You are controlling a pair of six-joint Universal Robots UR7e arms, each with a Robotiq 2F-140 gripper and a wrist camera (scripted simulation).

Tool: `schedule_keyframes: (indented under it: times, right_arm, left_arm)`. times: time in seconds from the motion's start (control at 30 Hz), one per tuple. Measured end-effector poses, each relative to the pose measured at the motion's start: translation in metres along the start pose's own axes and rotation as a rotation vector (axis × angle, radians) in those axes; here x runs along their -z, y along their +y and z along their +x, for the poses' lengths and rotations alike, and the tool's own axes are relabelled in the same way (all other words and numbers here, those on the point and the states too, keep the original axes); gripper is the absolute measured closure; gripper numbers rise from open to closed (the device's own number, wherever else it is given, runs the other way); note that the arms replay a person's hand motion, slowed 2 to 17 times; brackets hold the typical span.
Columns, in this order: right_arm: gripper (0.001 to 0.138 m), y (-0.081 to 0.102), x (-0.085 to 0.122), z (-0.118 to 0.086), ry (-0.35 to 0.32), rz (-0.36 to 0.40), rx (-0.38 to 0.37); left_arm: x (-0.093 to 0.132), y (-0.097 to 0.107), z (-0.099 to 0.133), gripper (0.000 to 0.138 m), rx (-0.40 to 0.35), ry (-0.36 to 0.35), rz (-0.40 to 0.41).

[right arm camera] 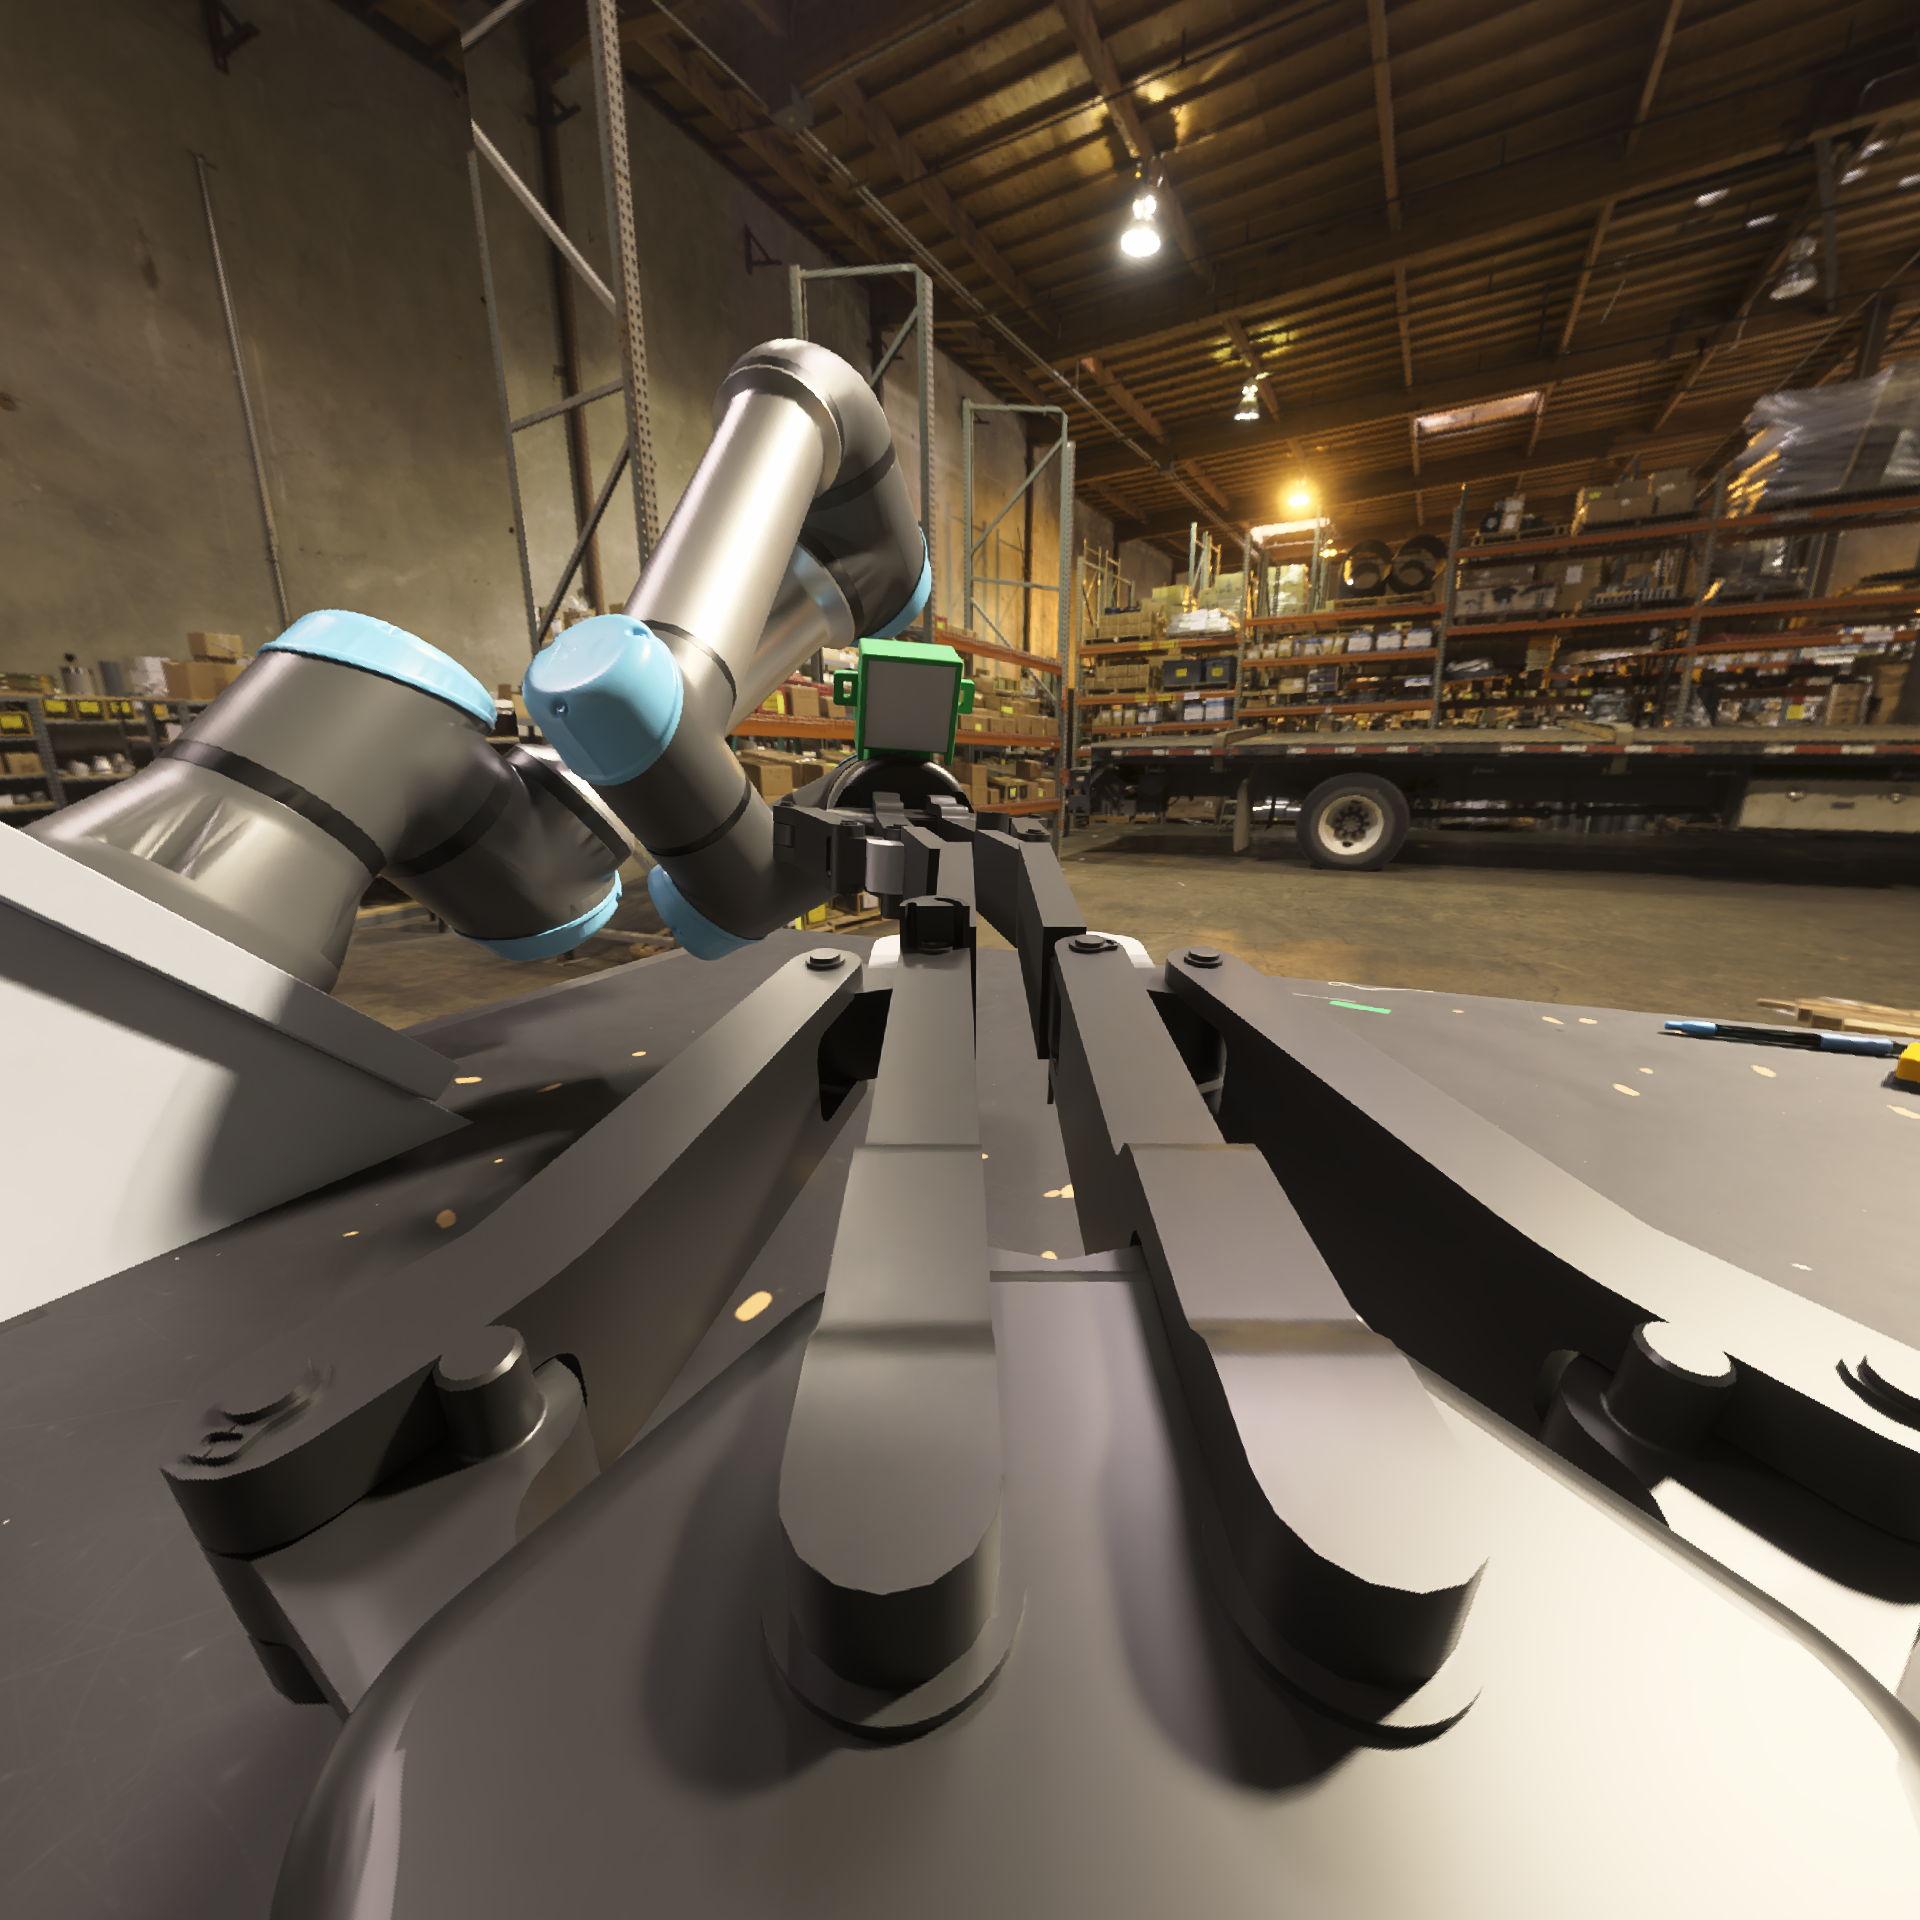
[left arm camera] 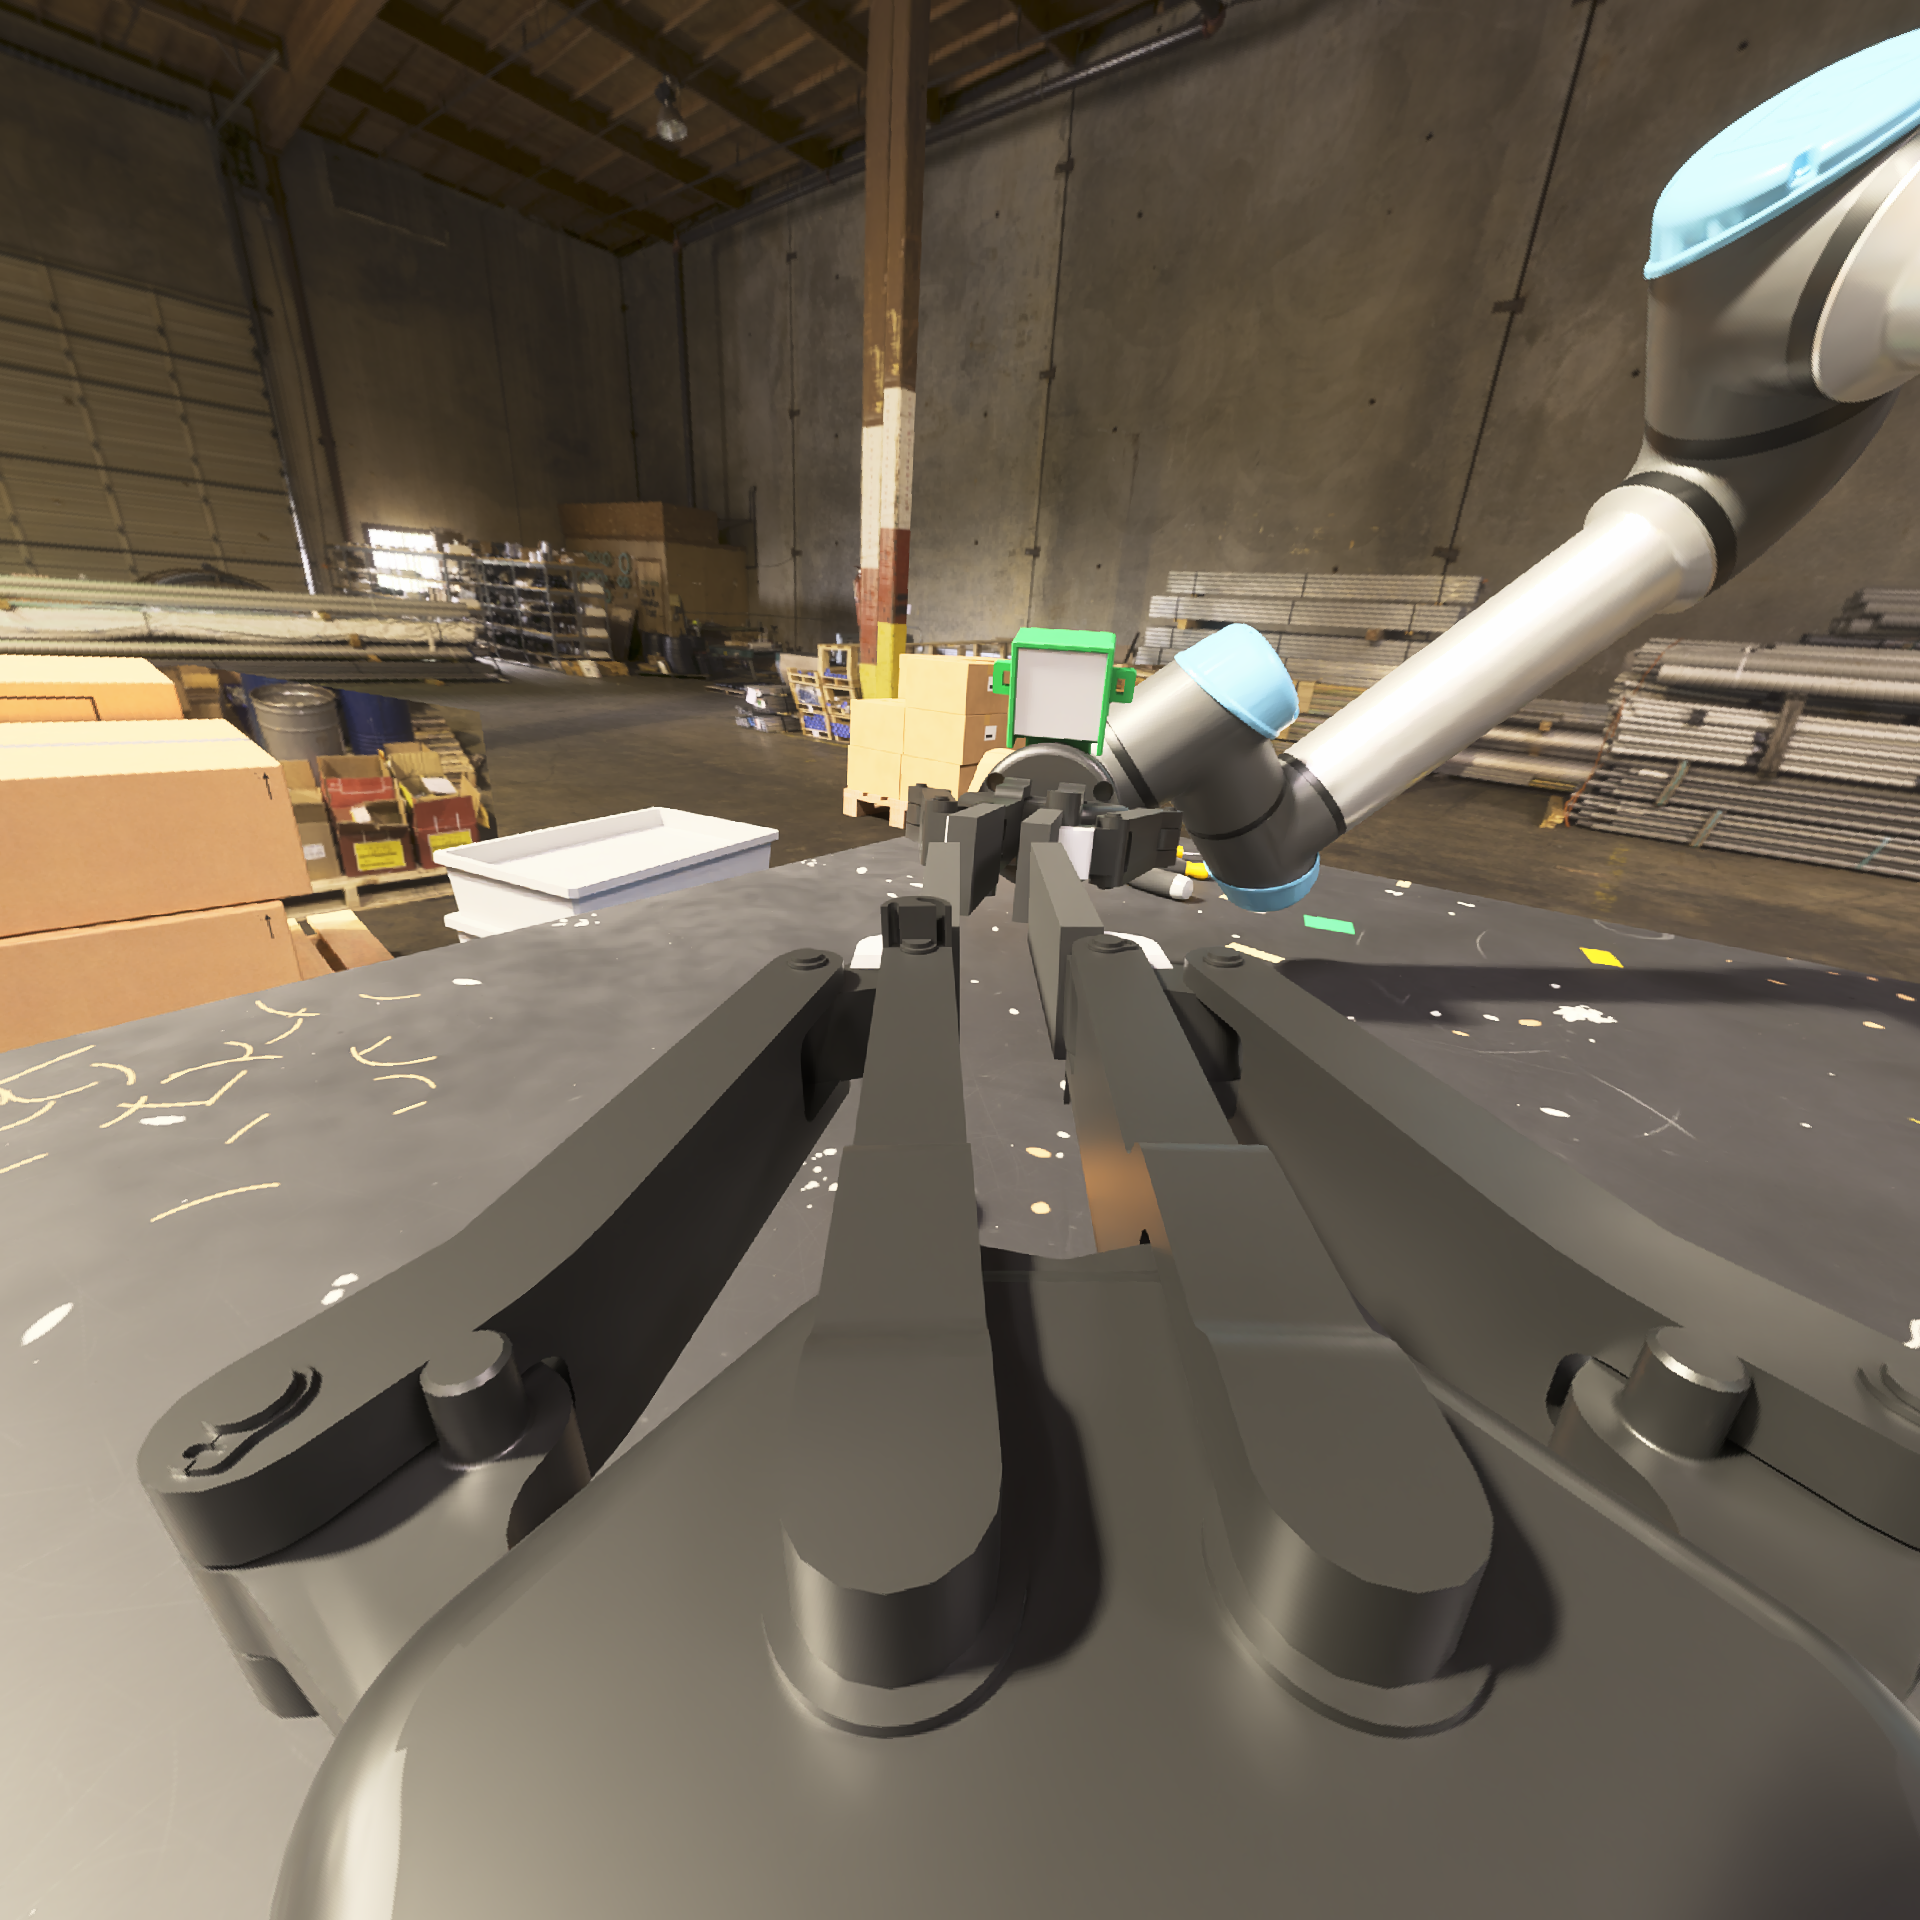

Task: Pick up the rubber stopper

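Note:
My left gripper (left arm camera: 1003,904) lies low over the dark table (left arm camera: 416,1143), fingers nearly together, nothing visible between the pads. An orange-brown piece (left arm camera: 1117,1184) shows through the gap near the base of its fingers; I cannot tell if it is the rubber stopper. My right gripper (right arm camera: 992,914) faces it tip to tip, fingers also nearly together and empty as far as I see. Each gripper shows in the other's view, the right one (left arm camera: 1023,821) and the left one (right arm camera: 935,821). A small pale cylinder (right arm camera: 888,868) stands beside the fingertips, also in the left wrist view (left arm camera: 1081,847).
A white bin (left arm camera: 613,852) stands at the table's far left edge. A white and yellow marker (left arm camera: 1174,883), a green patch (left arm camera: 1330,925) and a yellow patch (left arm camera: 1600,956) lie beyond. A blue pen (right arm camera: 1787,1037) and a yellow item (right arm camera: 1910,1065) lie at the right. The arm's grey mount (right arm camera: 156,1039) is at the left.

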State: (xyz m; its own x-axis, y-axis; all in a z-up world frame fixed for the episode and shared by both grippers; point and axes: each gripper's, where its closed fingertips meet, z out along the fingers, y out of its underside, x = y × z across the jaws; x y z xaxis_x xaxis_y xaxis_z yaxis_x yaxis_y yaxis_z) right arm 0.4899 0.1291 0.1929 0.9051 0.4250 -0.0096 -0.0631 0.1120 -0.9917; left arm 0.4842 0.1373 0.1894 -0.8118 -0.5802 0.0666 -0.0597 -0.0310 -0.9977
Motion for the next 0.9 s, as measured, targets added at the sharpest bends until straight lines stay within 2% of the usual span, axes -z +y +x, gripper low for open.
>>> schedule_keyframes:
  times: [0.27,0.9]
  right_arm:
    - [0.127,-0.0010,0.0006,-0.0001,-0.001,0.005,0.000]
    - [0.127,-0.0039,0.0014,-0.0010,-0.011,0.026,-0.009]
  left_arm:
    - [-0.0005,-0.0004,0.0000,0.121,0.015,0.006,0.007]
    - [-0.0016,-0.0034,0.0012,0.122,-0.008,-0.007,0.030]
